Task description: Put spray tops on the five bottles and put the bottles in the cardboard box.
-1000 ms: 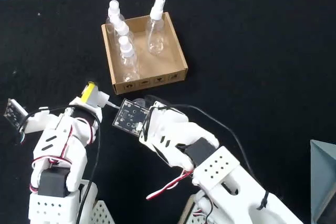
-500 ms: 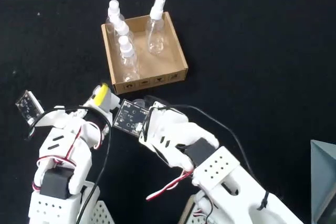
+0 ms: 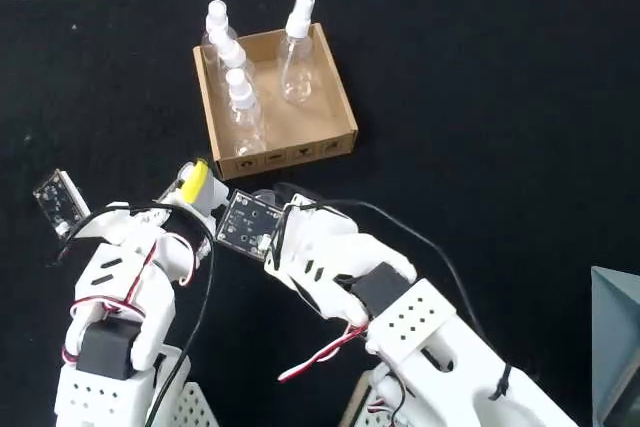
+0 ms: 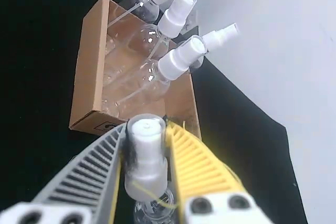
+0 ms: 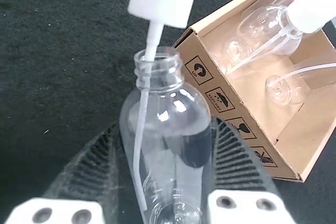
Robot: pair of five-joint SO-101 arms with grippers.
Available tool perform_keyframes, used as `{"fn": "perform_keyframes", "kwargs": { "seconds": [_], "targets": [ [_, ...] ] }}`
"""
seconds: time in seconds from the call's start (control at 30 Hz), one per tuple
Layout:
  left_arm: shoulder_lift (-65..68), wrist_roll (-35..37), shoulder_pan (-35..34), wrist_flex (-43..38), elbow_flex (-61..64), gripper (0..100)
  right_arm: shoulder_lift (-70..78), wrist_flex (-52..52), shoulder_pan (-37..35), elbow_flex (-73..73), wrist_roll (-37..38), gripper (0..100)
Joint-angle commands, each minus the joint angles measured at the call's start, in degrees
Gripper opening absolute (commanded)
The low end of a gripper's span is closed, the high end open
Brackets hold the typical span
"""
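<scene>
On the black worktop (image 3: 480, 97), far-left cardboard box (image 3: 290, 154) with four capped bottles (image 3: 296, 57). Just nearer, right hand (image 5: 165, 145) clenched on a clear bottle (image 5: 165, 119), left hand (image 4: 147, 132) grasping a spray top (image 4: 147, 161) above its neck.

A cardboard box (image 3: 290, 154) sits on the black counter (image 3: 480, 97) holding four upright clear bottles (image 3: 245, 117), each with a white spray top (image 3: 299, 9): three stand in a row along one side wall, and one stands by the far opposite corner. Just short of the box's near wall, the left end effector (image 3: 200, 184), with one yellow finger, sits close beside the right arm (image 3: 330, 262).
</scene>
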Motion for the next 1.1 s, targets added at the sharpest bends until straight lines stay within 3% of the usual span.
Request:
{"fn": "perform_keyframes", "kwargs": {
  "seconds": [0.0,0.2,0.73,1.07],
  "targets": [
    [-0.2,-1.3,0.7,-0.4,-0.4,5,-3.2,-0.1,0.5,-0.4,-0.3,13.7],
    [-0.2,0.4,3.7,3.6,-0.7,21,-3.2,-0.1,0.5,-0.4,-0.3,13.7],
    [-0.3,4.0,3.6,3.8,-2.1,20,-3.3,-3.0,2.4,0.5,-0.8,13.7],
    [-0.3,0.6,4.3,4.0,-2.0,20,-3.1,-5.3,2.4,2.0,-0.4,13.7]
  ]
}}
